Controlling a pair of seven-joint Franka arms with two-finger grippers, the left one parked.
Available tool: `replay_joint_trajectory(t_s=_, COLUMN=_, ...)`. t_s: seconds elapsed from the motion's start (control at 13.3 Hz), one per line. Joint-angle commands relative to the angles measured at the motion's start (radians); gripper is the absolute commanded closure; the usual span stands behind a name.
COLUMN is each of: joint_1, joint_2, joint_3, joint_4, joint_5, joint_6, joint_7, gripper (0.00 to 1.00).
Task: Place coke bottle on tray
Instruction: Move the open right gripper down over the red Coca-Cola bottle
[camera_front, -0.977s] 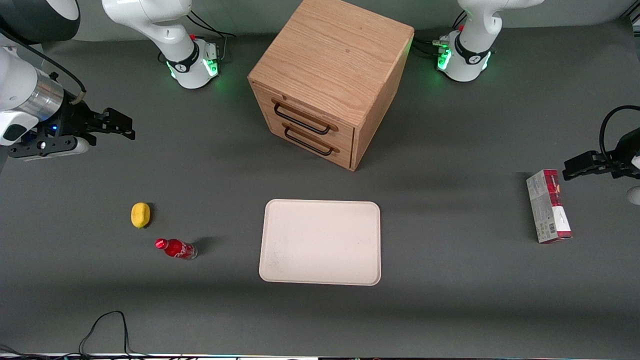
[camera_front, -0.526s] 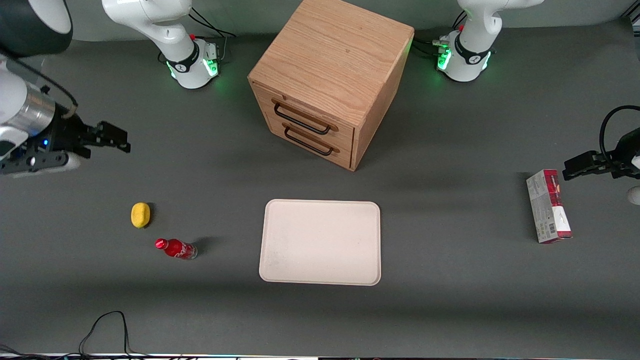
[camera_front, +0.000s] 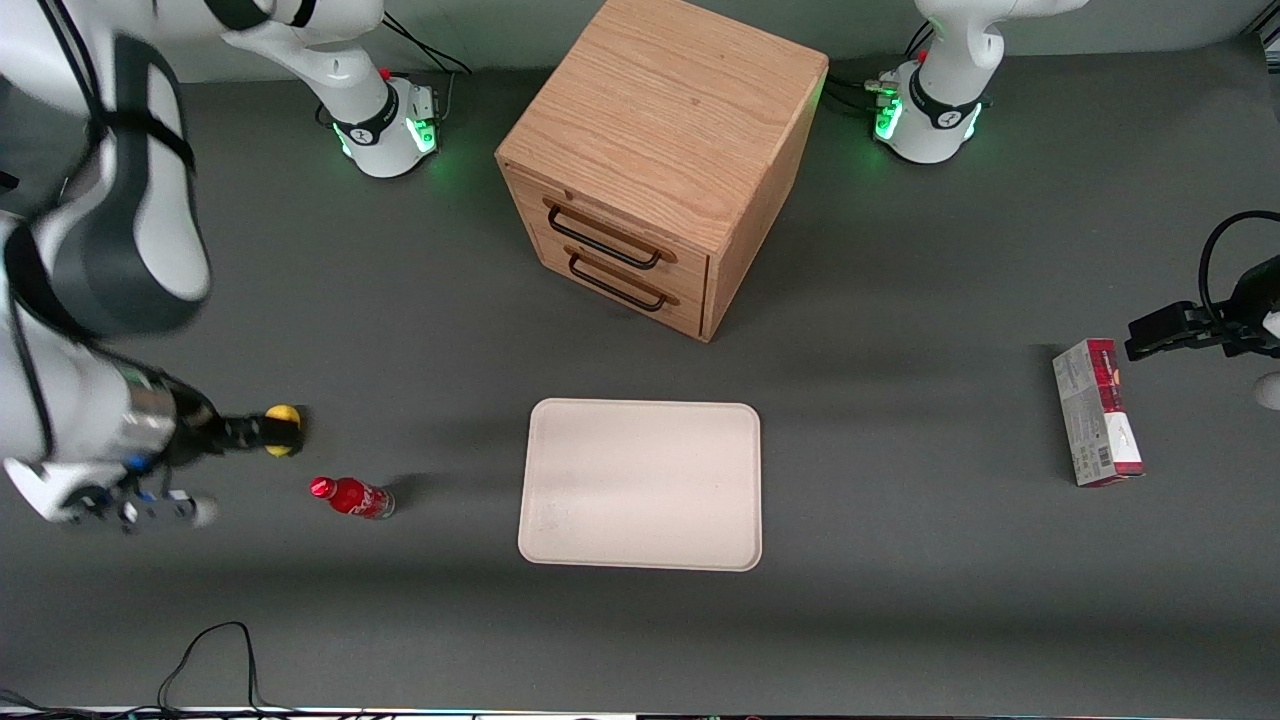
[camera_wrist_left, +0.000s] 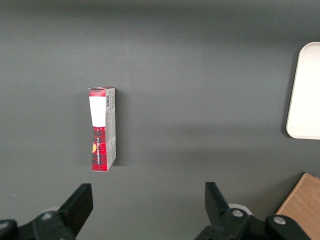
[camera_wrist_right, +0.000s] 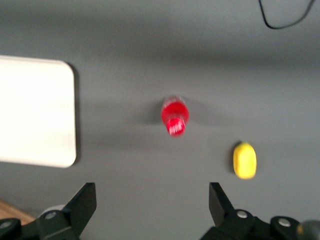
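Dark grey worktop (camera_front: 900, 620) carrying a coke bottle (camera_front: 352, 497), a tray (camera_front: 640, 484), a yellow object (camera_front: 286, 418), a wooden drawer cabinet (camera_front: 655, 165) and a red-and-white carton (camera_front: 1096, 412). The bottle stands upright on the bare worktop, apart from the tray and toward the working arm's end, with the yellow object near it and slightly farther from the front camera.

The tool (camera_wrist_right: 152, 202) hangs above this end of the worktop, its two fingers spread wide and holding nothing; the wrist view looks down on the bottle's red cap (camera_wrist_right: 174, 116) between them.

Risks, as judged from this layout: the bottle is small and upright, so an off-centre descent would likely tip it or send it rolling; a finger could also strike the yellow object and push it into the bottle. A release onto the tray's raised rim could leave the bottle tilted.

White lettering shows on the bottle and print on the carton; neither can be read.
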Motion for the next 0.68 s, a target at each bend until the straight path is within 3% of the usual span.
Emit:
replay_joint_trajectory(t_s=0.0, joint_1=0.001, joint_2=0.097, joint_3=0.003, joint_4=0.137, joint_5=-0.008, joint_6=0.022, joint_7=0.030, gripper=0.00)
replay_joint_trajectory(t_s=0.3, joint_1=0.001, joint_2=0.168, joint_3=0.001, joint_4=0.108, joint_5=-0.012, joint_6=0.085, joint_7=-0.053, gripper=0.00)
replay_joint_trajectory(t_s=0.6, joint_1=0.000, joint_2=0.128, joint_3=-0.003, joint_4=-0.071, joint_5=-0.012, joint_6=0.172, joint_7=-0.073, gripper=0.00)
